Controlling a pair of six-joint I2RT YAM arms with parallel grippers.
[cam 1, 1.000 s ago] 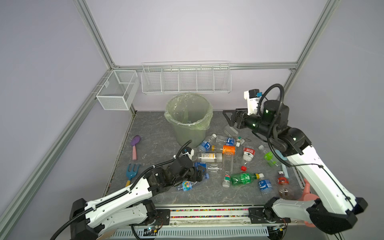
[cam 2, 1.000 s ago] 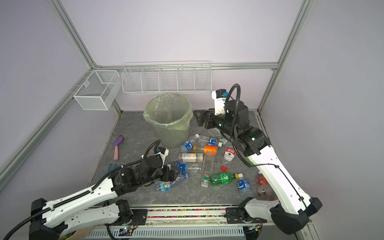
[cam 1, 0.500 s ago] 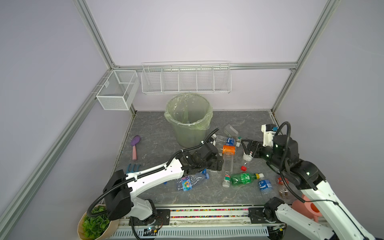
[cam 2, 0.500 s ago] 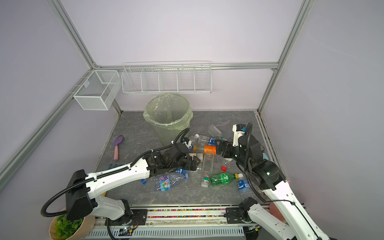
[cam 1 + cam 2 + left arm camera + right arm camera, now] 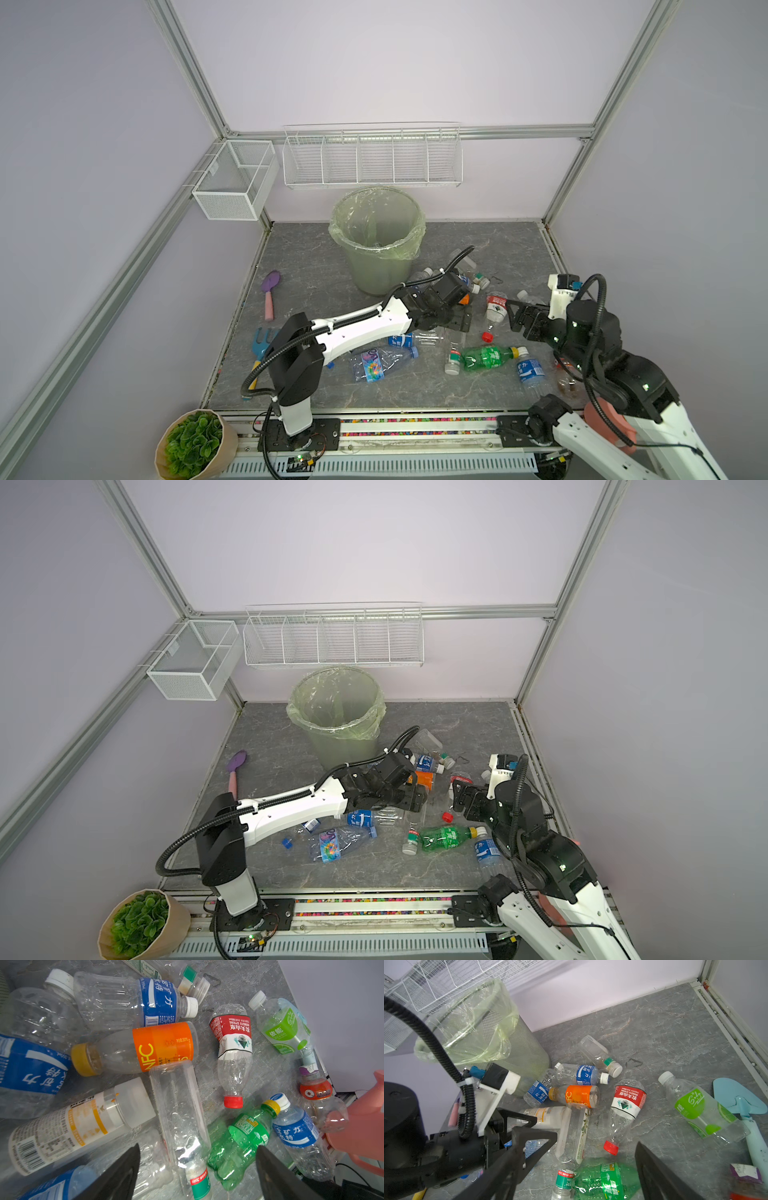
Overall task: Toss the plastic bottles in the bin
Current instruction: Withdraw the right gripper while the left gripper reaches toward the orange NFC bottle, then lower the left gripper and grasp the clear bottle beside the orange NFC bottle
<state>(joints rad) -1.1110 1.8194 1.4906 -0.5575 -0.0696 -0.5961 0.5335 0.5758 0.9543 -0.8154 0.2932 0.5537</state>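
Left hand (image 5: 197, 1146) spread, empty, above tall clear bottle (image 5: 178, 1105). We see orange-label bottle (image 5: 162, 1047) touching its end, green bottle (image 5: 239, 1142) crowding alongside. Right hand (image 5: 596, 1139) spread, empty, near red-label bottle (image 5: 627, 1101). Plastic bottles (image 5: 426, 763) lie scattered on table (image 5: 311, 266) beside upright bin (image 5: 374, 270). Blue trowel (image 5: 737, 1097) just beside lime-label bottle (image 5: 691, 1105).

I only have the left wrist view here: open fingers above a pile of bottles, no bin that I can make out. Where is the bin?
Observer: The bin stands upright just behind the left end of the pile, toward the back wall.
Operator: Is the right arm carrying anything?
Observer: No. The right gripper is open and empty, well above the red-labelled bottle.
Operator: Any bottles behind my camera?
Observer: Yes, a multicoloured-label bottle lies by the left arm, on the pile's near side.
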